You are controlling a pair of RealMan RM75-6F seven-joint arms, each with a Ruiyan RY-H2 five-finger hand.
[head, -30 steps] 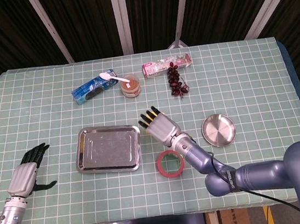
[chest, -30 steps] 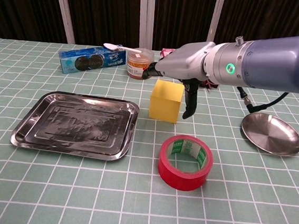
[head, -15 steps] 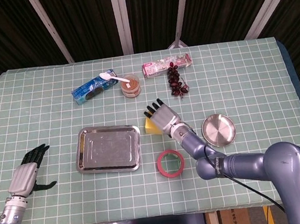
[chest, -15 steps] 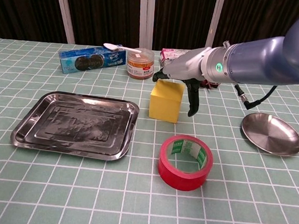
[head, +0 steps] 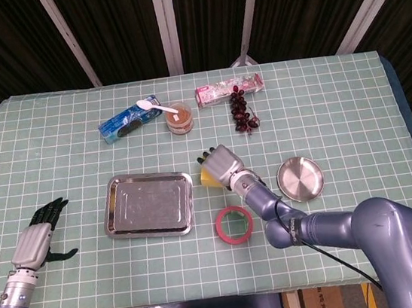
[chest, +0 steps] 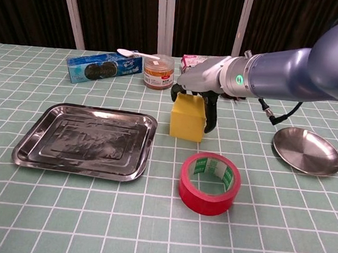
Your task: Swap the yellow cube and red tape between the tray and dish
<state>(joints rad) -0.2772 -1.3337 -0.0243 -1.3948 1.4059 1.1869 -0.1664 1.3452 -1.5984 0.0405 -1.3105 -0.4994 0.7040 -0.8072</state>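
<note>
Now that my right hand (chest: 203,91) has come down, its fingers (chest: 210,115) grip the bright yellow cube (chest: 188,117), ready to lift it toward the round silver dish (chest: 308,152).

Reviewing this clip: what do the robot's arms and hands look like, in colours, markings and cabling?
Both arms have glossy blue-grey rounded shells. The right hand has a silver-grey body with black fingers; a green indicator light glows on its wrist and a black cable runs along the forearm. The left hand has the same silver palm housing and dark fingers, on a silver wrist section.
</note>
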